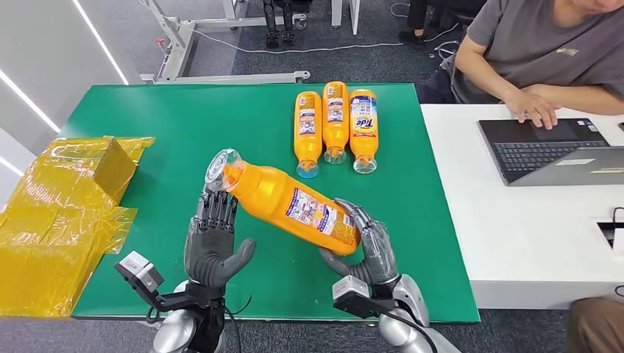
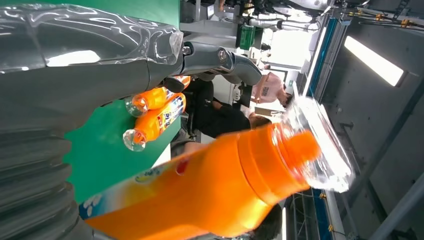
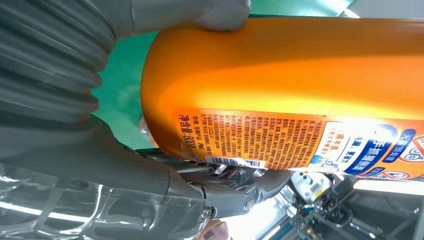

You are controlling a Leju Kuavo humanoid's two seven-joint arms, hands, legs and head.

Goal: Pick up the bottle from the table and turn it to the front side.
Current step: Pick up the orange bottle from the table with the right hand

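The right robot hand holds the base end of the orange detergent bottle: its fingers wrap around the far side of the body and the thumb presses on the near side, as the right wrist view shows. The bottle is lifted above the green bench, near the front edge, and lies tilted, with its clear cap pointing up and toward the left. The label with small print faces upward.

The left robot hand stands upright with the palm toward the bottle. Its fingers are straight and close together, their tips near the neck just under the cap; the thumb is spread to the side. It does not touch the bottle.

Three more orange bottles lie side by side near the far edge of the bench, caps toward the robot. Yellow plastic packaging lies on the left edge. A person sits at a white desk with a laptop on the right.
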